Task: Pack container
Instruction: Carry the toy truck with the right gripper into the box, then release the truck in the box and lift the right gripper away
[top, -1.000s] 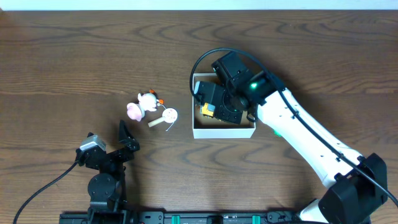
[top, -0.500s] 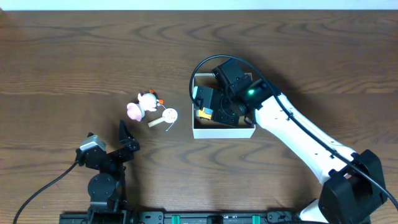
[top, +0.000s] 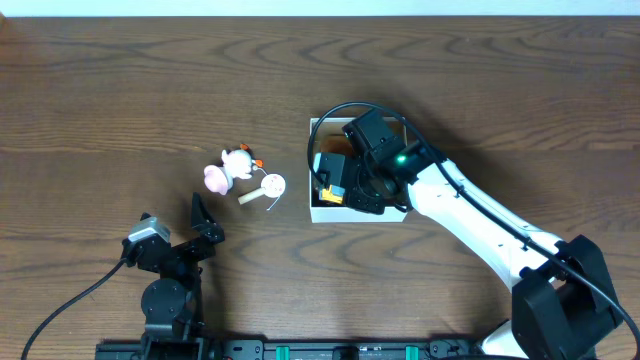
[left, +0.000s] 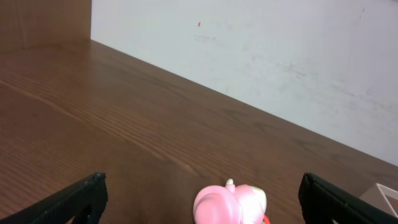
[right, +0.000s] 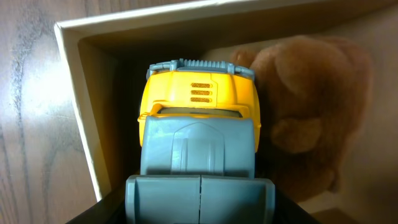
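The container (top: 352, 213) is a square cardboard box with white walls, right of the table's middle; its rim also shows in the right wrist view (right: 73, 93). My right gripper (top: 347, 185) reaches into it, shut on a yellow and grey toy truck (right: 198, 106), whose yellow cab shows in the overhead view (top: 329, 190). A brown plush toy (right: 300, 106) lies in the box beside the truck. My left gripper (top: 200, 226) is open and empty near the front left, its fingers (left: 202, 182) wide apart.
A small pink and white toy figure (top: 228, 167) lies on the wooden table left of the box, and shows close ahead in the left wrist view (left: 227, 204). A round white lollipop-like piece (top: 268, 186) lies next to it. A white wall (left: 280, 56) borders the table's far edge.
My right gripper has moved down inside the box, carrying the truck with it. The left arm and the loose toys have not moved.
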